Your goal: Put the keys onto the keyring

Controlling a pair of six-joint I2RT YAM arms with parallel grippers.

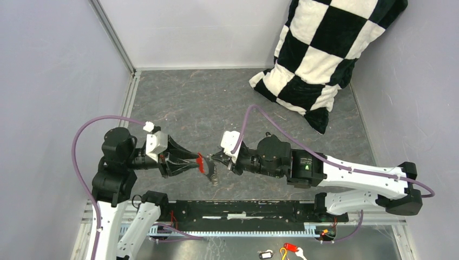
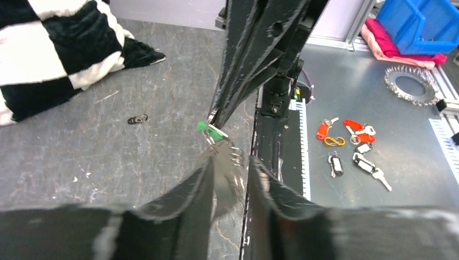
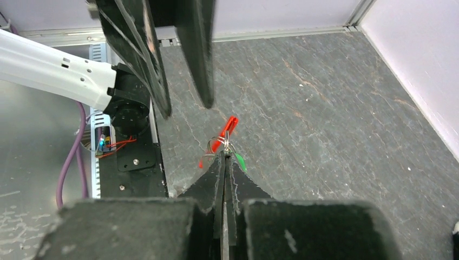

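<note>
While the right gripper (image 3: 224,156) pinches the keyring (image 2: 234,156) aloft, red key (image 3: 228,129) and green key (image 3: 240,161) dangling, the left gripper (image 3: 185,108) gapes, seemingly ready to help.

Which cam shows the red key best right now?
Right wrist: the red key shows nearly full length, just beyond the shut right gripper. Top external shows it only as a small speck between the arms; left wrist does not show it.

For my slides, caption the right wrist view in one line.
Right gripper pinches the keyring, red key and green key at its tips; left gripper open beyond.
</note>
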